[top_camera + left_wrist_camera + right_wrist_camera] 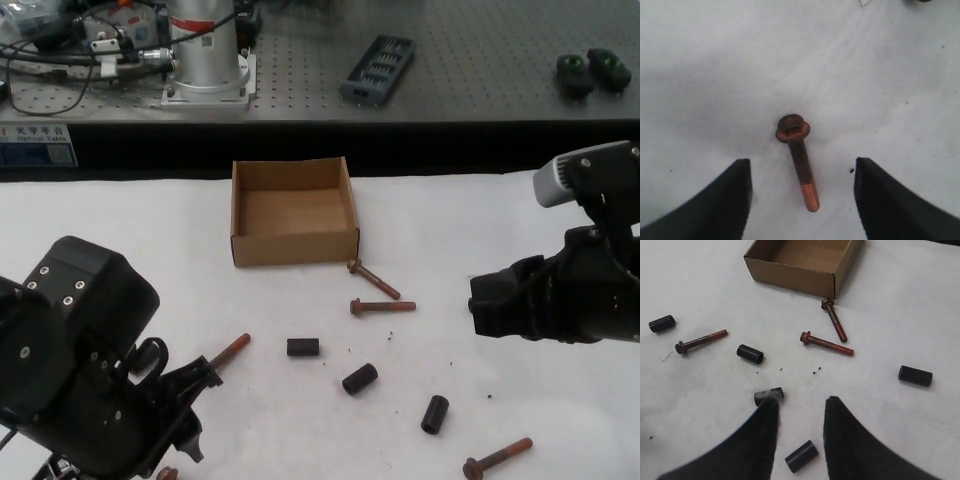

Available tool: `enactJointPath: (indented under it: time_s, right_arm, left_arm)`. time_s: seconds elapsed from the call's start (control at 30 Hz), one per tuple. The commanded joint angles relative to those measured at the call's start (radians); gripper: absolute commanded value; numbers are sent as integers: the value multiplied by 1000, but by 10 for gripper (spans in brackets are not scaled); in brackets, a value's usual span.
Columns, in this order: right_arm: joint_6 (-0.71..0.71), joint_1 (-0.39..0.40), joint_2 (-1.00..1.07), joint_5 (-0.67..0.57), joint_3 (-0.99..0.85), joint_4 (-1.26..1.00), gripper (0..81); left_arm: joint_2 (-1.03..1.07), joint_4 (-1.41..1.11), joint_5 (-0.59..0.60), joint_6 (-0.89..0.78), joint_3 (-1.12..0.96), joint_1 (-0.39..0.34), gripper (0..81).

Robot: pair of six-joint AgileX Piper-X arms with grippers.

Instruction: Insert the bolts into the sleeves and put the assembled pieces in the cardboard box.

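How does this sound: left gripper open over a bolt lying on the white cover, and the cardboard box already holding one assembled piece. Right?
Not quite. The cardboard box holds nothing yet: the high view shows its bare floor. The rest stands: the left gripper is open over a bolt lying on the white cover.

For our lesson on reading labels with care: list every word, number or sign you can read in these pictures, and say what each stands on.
Blue and white label on the front edge of the far bench: print, too blurred to read.
Sticker on the metal column: too small to read.
Cardboard box, bolts, sleeves: no print visible.
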Motion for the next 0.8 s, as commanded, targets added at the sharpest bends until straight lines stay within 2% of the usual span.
enactJointPath:
  time_s: [0.0, 0.23, 0.77]
  right_arm:
    - [-1, -5, -12, 17, 0, -26, 241]
    - [-1, -5, -12, 16, 4, -26, 241]
    - [12, -5, -12, 16, 64, -48, 241]
  left_arm:
    - [22, -6, 1, -85, -13, 0, 413]
    - [74, -91, 35, -277, -13, -2, 410]
    - [110, -78, -12, -292, -13, -2, 390]
